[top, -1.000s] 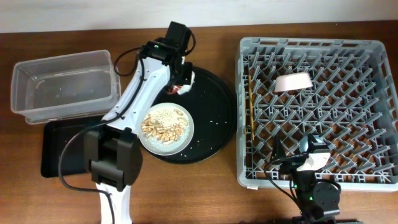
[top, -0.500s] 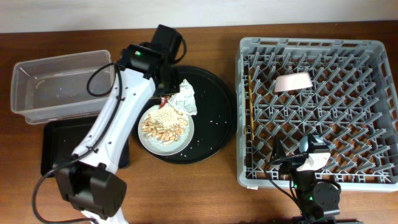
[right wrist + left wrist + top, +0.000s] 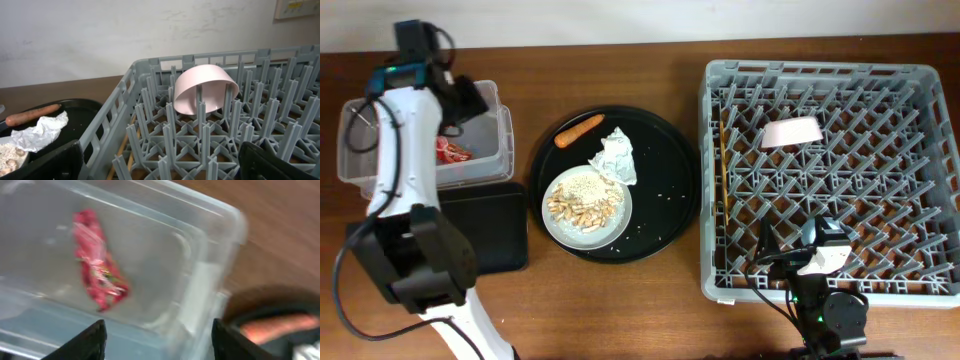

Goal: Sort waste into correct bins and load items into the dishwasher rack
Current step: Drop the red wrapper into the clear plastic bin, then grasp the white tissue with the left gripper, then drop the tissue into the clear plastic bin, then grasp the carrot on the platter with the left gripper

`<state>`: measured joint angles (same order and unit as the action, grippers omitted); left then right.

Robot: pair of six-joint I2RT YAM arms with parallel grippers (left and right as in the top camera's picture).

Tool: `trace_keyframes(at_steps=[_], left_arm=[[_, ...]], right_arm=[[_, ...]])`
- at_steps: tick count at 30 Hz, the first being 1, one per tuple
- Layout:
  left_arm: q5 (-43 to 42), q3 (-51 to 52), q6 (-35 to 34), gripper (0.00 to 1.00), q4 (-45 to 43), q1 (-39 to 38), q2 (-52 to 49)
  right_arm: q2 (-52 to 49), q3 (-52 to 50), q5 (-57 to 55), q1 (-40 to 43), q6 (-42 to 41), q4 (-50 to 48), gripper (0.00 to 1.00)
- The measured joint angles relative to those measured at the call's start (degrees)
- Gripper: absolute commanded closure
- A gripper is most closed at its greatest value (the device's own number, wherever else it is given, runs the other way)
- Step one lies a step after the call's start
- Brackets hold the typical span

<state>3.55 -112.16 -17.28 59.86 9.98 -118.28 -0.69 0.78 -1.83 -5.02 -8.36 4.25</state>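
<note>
The red shiny wrapper [image 3: 450,151] [image 3: 98,275] lies loose on the floor of the clear tub [image 3: 490,100] [image 3: 200,280]. My left gripper [image 3: 460,100] [image 3: 157,342] hangs open above the tub's right end, nothing between its fingers. An orange stick [image 3: 578,129] [image 3: 277,325] and a crumpled napkin [image 3: 617,158] rest on the round black tray. The speckled plate [image 3: 616,226] holds peanuts and rice. My right gripper [image 3: 817,255] [image 3: 160,165] stands open over the near edge of the grey rack [image 3: 920,80] [image 3: 115,107]. The pale bowl [image 3: 790,131] [image 3: 205,90] leans among the pegs, and chopsticks [image 3: 723,170] lie along the rack's left side.
The flat black tray [image 3: 485,225] sits just in front of the clear tub, partly under my left arm. The large round black tray [image 3: 665,150] lies between the bins and the rack. A wall runs behind the table.
My left arm swung left from the round tray to the clear tub with the red wrapper and opened. The wrapper now lies in the tub. The right arm stayed still.
</note>
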Motion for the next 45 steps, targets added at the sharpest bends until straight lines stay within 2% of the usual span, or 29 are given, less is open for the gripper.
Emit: trace_keyframes(at_steps=[2, 5, 7, 9, 10, 11, 12, 13, 15, 18, 20, 22, 23, 24, 25, 26, 27, 28, 31, 32, 33, 34, 36, 37, 41, 43, 44, 45], left_arm=[[-0.68, -0.28, 0.63, 0.48, 2.32, -5.86, 0.09], [-1.44, -0.28, 0.87, 0.48, 2.49, -22.03, -0.74], [-0.76, -0.7, 0.87, 0.48, 0.39, -28.74, -6.99], [-0.28, -0.66, 1.29, 0.48, -3.5, -32.24, -14.78], [-0.31, -0.61, 2.16, 0.52, -4.87, -33.51, -17.55], [-0.15, -0.57, 2.86, 0.74, -5.73, -34.1, -18.49], [-0.11, -0.57, 3.17, 0.97, -6.43, -34.07, -18.51], [-0.15, -0.57, 3.28, 1.0, -6.51, -34.05, -18.67], [-0.11, -2.78, 3.32, 1.0, -3.28, -33.94, -19.06], [0.37, -15.45, 1.38, 1.0, 7.69, -30.1, -17.09], [6.03, -19.69, -1.22, 1.0, 10.1, -21.24, -10.71], [9.09, -20.06, -4.2, 1.0, 8.7, -10.97, -9.22], [9.14, -20.04, -4.9, 0.93, 7.58, -6.88, -9.46], [9.16, -20.04, -6.03, 0.43, 7.17, -1.2, -9.49], [8.94, -20.04, -6.73, 0.14, 7.17, 0.33, -9.49], [8.28, -20.04, -6.82, 0.13, 6.93, 0.74, -9.49], [6.78, -20.04, -6.99, 0.02, 6.78, 0.76, -9.49], [5.9, -20.04, -6.32, 0.03, 6.78, 0.44, -9.49], [5.64, -20.04, -3.74, 0.25, 7.28, -2.27, -8.66], [5.16, -20.06, -2.19, 0.27, 8.68, -4.39, -8.33], [3.87, -20.04, 1.09, 0.28, 8.61, -6.25, -8.28], [-0.39, -19.43, 9.14, 0.34, 8.31, -11.47, -8.28], [-0.74, -18.1, 21.24, 0.36, 6.36, -19.43, -10.01], [-0.11, -17.94, 24.72, 0.39, 4.94, -22.49, -12.52], [-0.37, -17.07, 32.57, 0.41, 7.08, -24.09, -22.23], [-0.22, -17.05, 34.73, 0.45, 7.26, -23.71, -24.7], [-0.17, -17.05, 35.15, 0.5, 8.13, -23.74, -24.7], [-0.44, -17.05, 35.34, 0.66, 8.72, -23.71, -24.68]], right_arm=[[0.0, 0.0, 0.0, 0.0, 0.02, 0.0, 0.02], [0.0, 0.0, 0.0, 0.0, 0.04, 0.0, 0.02], [0.0, 0.0, 0.0, 0.0, 0.0, 0.0, 0.02], [0.04, 0.0, 0.0, 0.0, 0.02, 0.0, 0.02], [0.0, 0.0, 0.0, 0.0, 0.02, 0.0, 0.02], [-0.02, 0.0, 0.02, 0.0, 0.02, 0.02, 0.02], [0.0, 0.0, 0.02, 0.0, 0.02, 0.0, 0.02], [0.0, 0.0, 0.0, 0.0, 0.02, 0.0, 0.02], [0.0, 0.0, 0.02, 0.0, 0.02, 0.0, 0.02], [-0.02, 0.0, 0.0, 0.0, 0.02, 0.02, 0.02], [0.0, 0.0, 0.02, 0.0, 0.02, 0.0, 0.02], [0.0, 0.0, 0.02, 0.0, 0.02, 0.0, 0.02], [0.0, 0.0, 0.02, 0.0, 0.02, 0.0, 0.02], [0.0, 0.0, 0.0, 0.0, 0.02, 0.0, 0.02], [0.0, 0.0, 0.02, 0.0, 0.02, 0.0, 0.02], [0.0, 0.0, 0.02, 0.0, 0.02, 0.0, 0.02], [0.0, 0.0, 0.02, 0.0, 0.02, 0.0, 0.02], [0.0, 0.0, 0.02, 0.0, 0.0, 0.0, 0.02], [0.0, 0.0, 0.02, 0.0, 0.0, 0.0, 0.02], [0.0, 0.0, 0.02, 0.0, 0.04, 0.0, 0.02], [0.0, 0.0, 0.02, 0.0, 0.04, 0.0, 0.02], [0.0, 0.0, 0.02, 0.0, 0.0, 0.0, 0.02], [0.02, 0.0, 0.0, 0.0, 0.04, 0.0, 0.02], [0.0, 0.0, 0.0, 0.0, 0.02, 0.0, 0.02], [0.0, 0.0, 0.0, 0.0, 0.0, 0.0, 0.02], [0.0, 0.0, 0.02, 0.0, 0.02, 0.0, 0.02], [0.0, 0.0, 0.02, 0.0, 0.02, 0.0, 0.02], [0.0, 0.0, 0.02, 0.0, 0.07, 0.0, 0.02]])
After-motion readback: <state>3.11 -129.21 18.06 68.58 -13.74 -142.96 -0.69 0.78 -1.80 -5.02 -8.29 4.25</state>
